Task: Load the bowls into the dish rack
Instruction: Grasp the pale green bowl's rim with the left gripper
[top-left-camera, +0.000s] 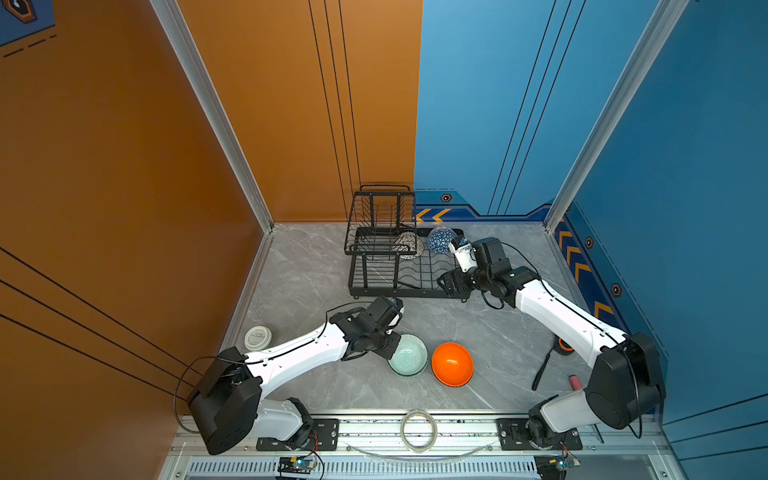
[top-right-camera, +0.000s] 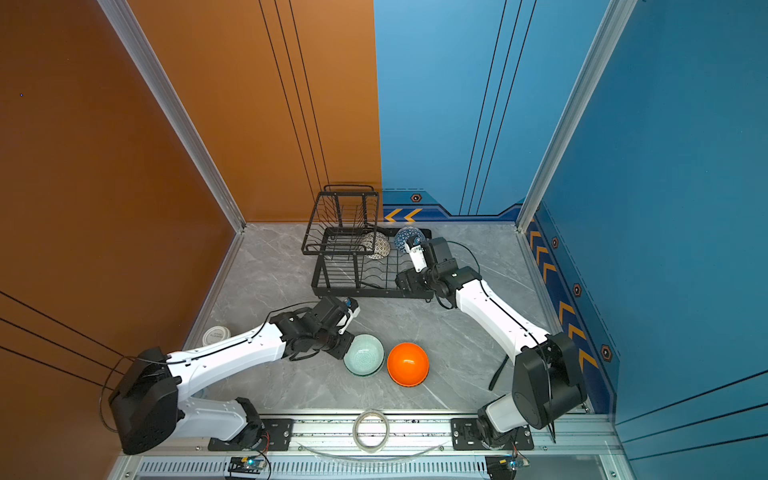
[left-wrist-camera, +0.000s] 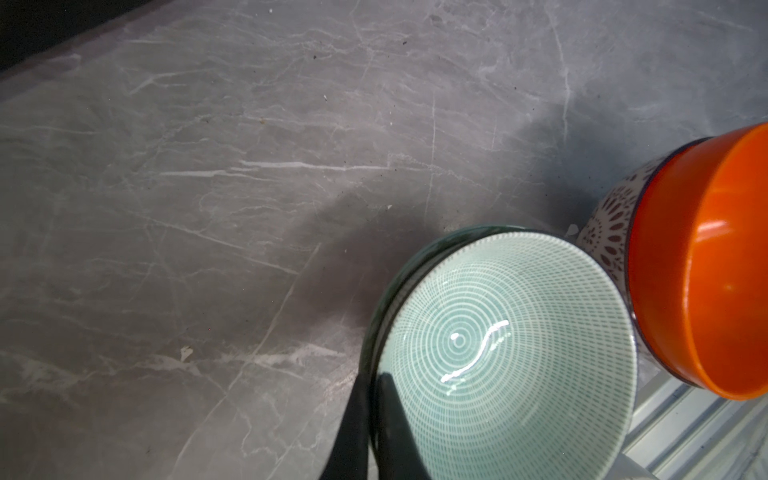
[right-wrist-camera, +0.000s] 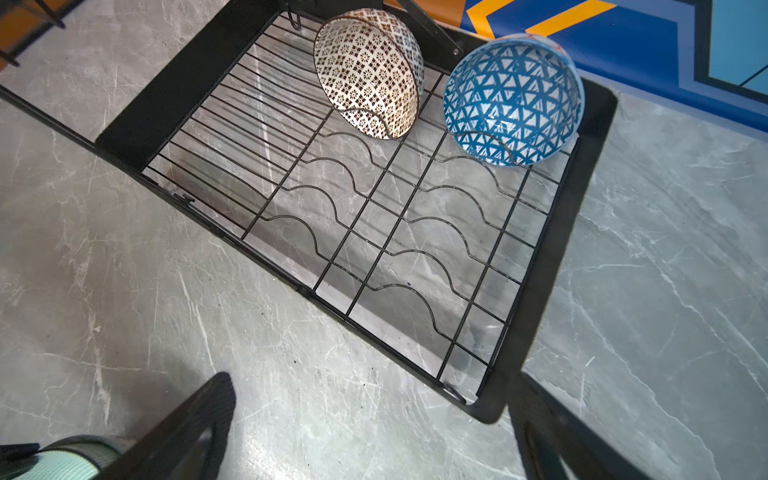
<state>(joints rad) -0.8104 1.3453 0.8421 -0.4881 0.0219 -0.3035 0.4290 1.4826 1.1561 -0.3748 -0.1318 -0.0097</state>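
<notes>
My left gripper is shut on the left rim of the mint maze-patterned bowl, one finger inside and one outside. That bowl sits nested in a darker-rimmed bowl on the table. To its right, the orange bowl rests inside a white dark-dotted bowl. On the dish rack, the lower tray holds the white lattice bowl and the blue triangle bowl, both tilted on edge. My right gripper stands open and holds nothing at the rack's front right corner.
A white lidded jar stands by the left wall. A tape ring lies on the front rail. A black tool and a small pink item lie under the right arm. The rack's raised basket is on the left.
</notes>
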